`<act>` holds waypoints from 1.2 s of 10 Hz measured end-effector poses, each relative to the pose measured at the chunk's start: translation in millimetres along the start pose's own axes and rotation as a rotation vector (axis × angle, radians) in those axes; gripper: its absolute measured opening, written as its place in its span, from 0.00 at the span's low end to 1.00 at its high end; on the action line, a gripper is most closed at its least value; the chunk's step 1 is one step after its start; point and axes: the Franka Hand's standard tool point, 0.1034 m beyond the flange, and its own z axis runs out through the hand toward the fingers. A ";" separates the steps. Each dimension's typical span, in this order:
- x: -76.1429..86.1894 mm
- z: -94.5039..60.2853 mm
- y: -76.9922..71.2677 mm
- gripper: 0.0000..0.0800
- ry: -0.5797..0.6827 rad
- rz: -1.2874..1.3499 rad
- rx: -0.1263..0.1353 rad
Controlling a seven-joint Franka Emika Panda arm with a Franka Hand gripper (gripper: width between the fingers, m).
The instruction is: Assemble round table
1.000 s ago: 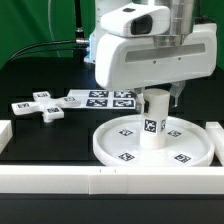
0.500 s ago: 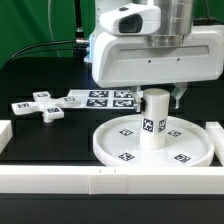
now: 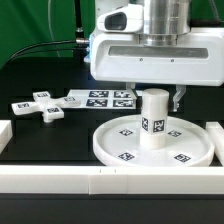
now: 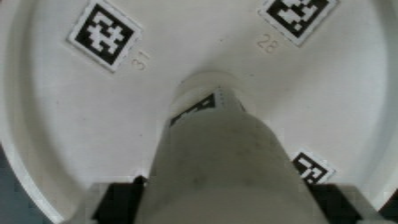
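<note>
The leg (image 3: pixel 153 118) stands upright at the disc's (image 3: pixel 112 146) centre, the gripper's fingers around its top, grip state unclear.

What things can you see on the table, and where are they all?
round disc: one, white, rimmed, tags on it, front middle of the table.
cylinder leg: one, white, upright at the disc's centre.
cross-shaped foot: one, white, lying apart at the exterior view's left.
marker board: one, white, flat, behind the disc.
border rails: white, along the table's edges.
table: black.
gripper: one, white arm, fingers around the leg's top; finger state unclear.
</note>
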 end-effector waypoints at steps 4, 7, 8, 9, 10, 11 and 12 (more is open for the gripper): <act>0.1 0.0 0.7 0.51 -0.014 0.294 0.030; 0.3 0.0 1.1 0.51 -0.024 0.492 0.043; 0.4 0.0 1.6 0.51 -0.031 0.567 0.051; 0.6 -0.6 3.5 0.51 -0.047 0.697 0.072; -0.2 -0.4 3.4 0.51 -0.061 0.801 0.085; -1.3 1.1 3.2 0.51 -0.071 0.896 0.092; 0.5 1.2 4.1 0.51 -0.076 0.975 0.113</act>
